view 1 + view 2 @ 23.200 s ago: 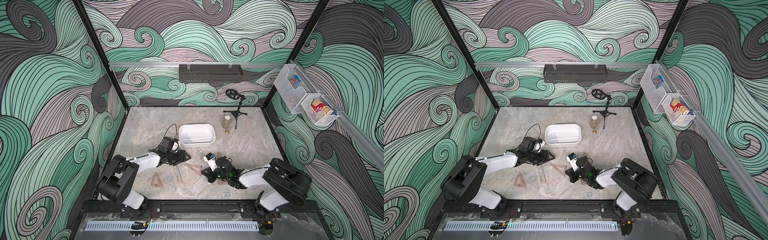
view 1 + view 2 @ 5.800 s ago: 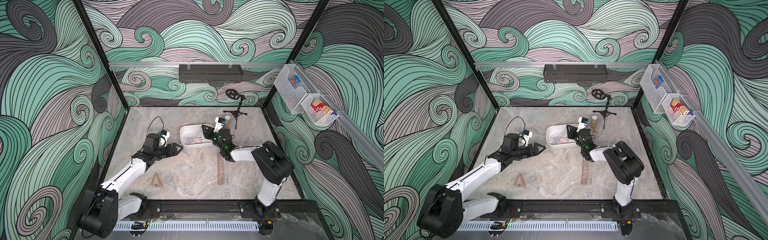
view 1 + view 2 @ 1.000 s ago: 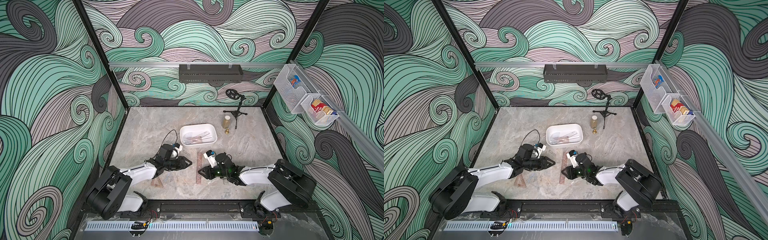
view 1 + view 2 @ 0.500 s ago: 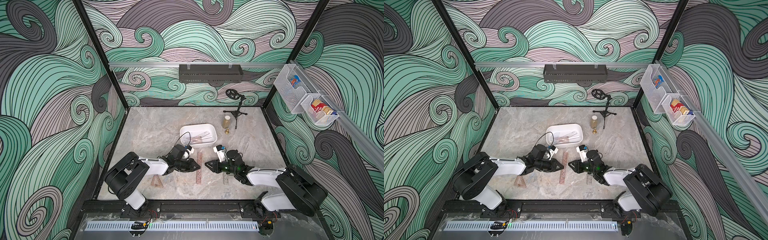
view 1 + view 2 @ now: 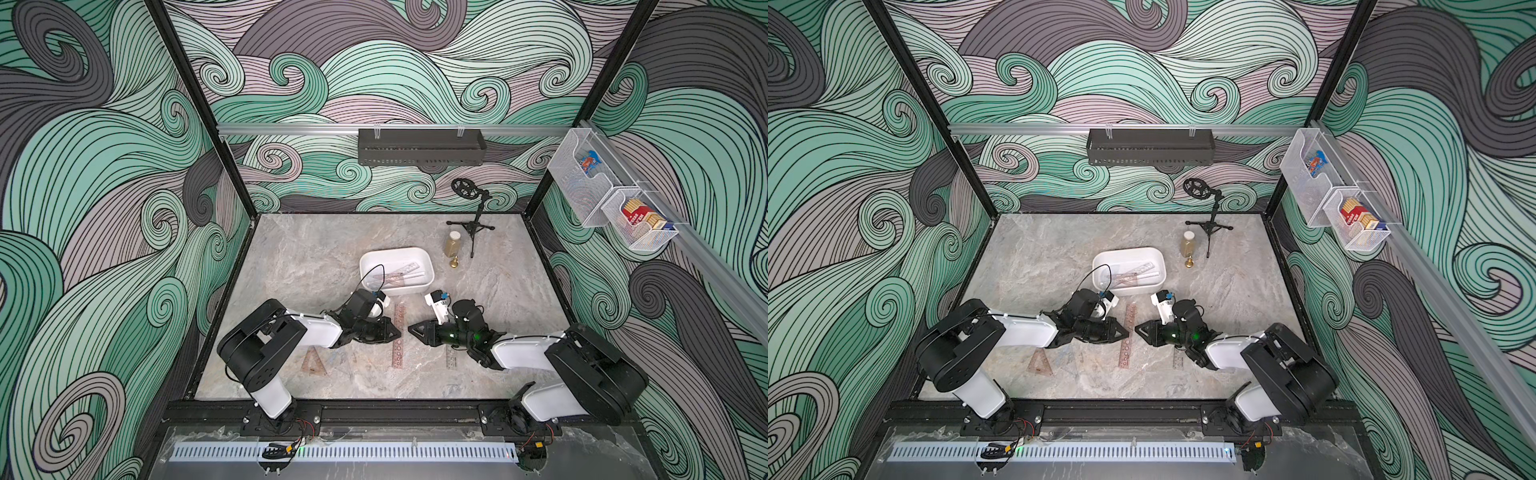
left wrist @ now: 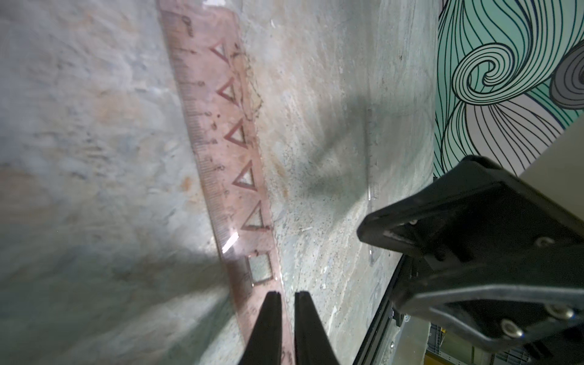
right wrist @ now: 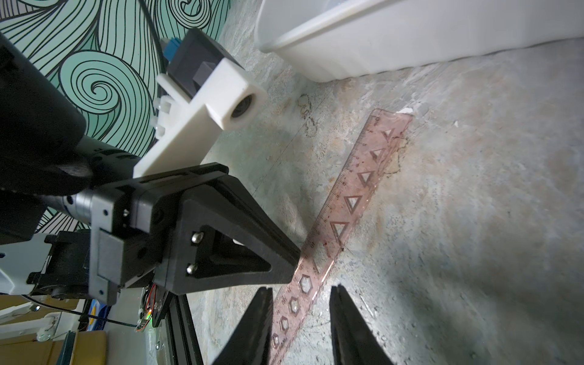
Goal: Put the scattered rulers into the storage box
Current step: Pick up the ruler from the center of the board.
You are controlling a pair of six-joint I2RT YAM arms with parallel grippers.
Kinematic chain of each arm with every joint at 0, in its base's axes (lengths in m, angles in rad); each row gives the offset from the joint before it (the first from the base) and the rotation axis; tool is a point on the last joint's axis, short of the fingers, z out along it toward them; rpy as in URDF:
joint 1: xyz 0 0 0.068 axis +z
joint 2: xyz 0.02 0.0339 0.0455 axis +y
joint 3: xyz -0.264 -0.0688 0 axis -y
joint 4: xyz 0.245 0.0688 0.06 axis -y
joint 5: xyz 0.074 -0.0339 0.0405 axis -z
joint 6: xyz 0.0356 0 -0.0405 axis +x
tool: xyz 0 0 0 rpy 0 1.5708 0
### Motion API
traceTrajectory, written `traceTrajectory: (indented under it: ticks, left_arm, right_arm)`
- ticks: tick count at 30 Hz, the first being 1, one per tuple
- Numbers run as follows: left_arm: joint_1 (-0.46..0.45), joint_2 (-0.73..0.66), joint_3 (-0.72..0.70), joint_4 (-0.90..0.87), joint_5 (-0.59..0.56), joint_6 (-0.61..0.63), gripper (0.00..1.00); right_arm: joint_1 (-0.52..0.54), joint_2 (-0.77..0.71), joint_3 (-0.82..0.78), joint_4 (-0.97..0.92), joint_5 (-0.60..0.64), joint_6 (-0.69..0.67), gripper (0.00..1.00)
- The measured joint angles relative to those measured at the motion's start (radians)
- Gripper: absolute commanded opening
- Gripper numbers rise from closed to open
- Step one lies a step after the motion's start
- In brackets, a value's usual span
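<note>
Left tool point(image 6: 287, 294): nearly together at brown ruler point(image 6: 221, 132) edge; grip, we can't tell
Right tool point(image 7: 301, 287): apart, near same ruler

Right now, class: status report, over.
Left gripper nearly shut at reddish-brown see-through plastic ruler; right gripper open beside it. Nothing between it and white plastic tub.

Reddish ruler point(image 5: 397, 349) lies flat; white storage box point(image 5: 409, 287) nearby.
</note>
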Motion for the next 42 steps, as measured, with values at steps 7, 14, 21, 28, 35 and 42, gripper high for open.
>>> traceTrajectory:
  ticks: [7, 14, 21, 28, 35, 42]
  left_arm:
    - [0.0, 0.002, 0.0, -0.004, -0.016, 0.004, 0.13]
    - [0.0, 0.022, 0.0, -0.005, -0.022, 0.008, 0.12]
    - [0.0, 0.022, 0.0, -0.007, -0.029, 0.014, 0.1]
    - [0.0, 0.022, 0.007, -0.022, -0.046, 0.027, 0.08]
    - [0.0, 0.021, 0.014, -0.031, -0.066, 0.037, 0.06]
    - [0.0, 0.021, 0.015, -0.032, -0.071, 0.04, 0.04]
  right_arm:
    - [0.0, 0.018, 0.0, 0.023, -0.013, 0.009, 0.34]
    - [0.0, 0.042, 0.0, 0.034, -0.016, 0.027, 0.35]
    - [0.0, 0.08, 0.001, 0.034, -0.018, 0.042, 0.35]
    - [0.0, 0.088, 0.003, 0.03, -0.018, 0.052, 0.35]
    - [0.001, 0.088, 0.02, 0.019, -0.018, 0.058, 0.35]
    - [0.004, 0.109, 0.041, 0.011, -0.018, 0.06, 0.35]
